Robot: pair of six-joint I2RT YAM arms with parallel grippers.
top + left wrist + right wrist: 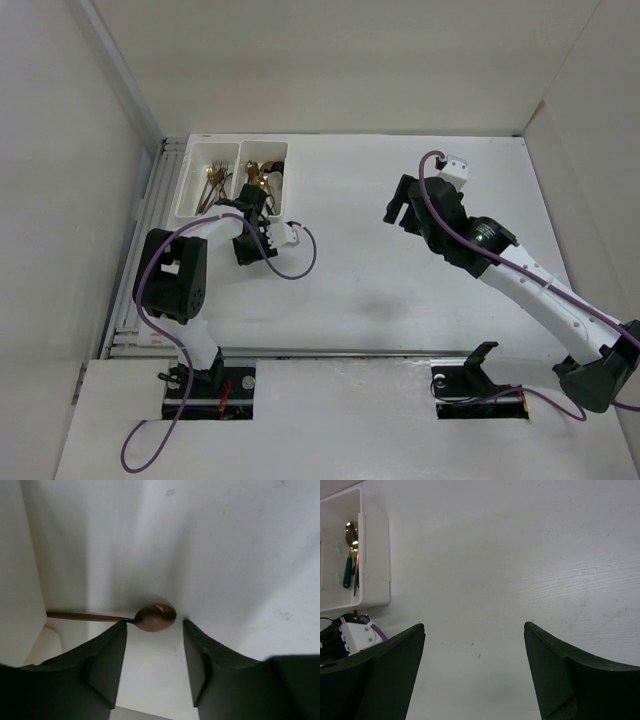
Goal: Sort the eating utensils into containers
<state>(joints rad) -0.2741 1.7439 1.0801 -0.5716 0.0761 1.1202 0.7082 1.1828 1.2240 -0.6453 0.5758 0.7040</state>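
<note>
Your left gripper's dark fingers stand apart and clamp nothing; a copper spoon lies just beyond their tips on a white floor, its neck right at one fingertip. Your right gripper hangs spread wide over the table, grasping nothing. Other utensils lie inside the two white bins at the table's far left.
</note>
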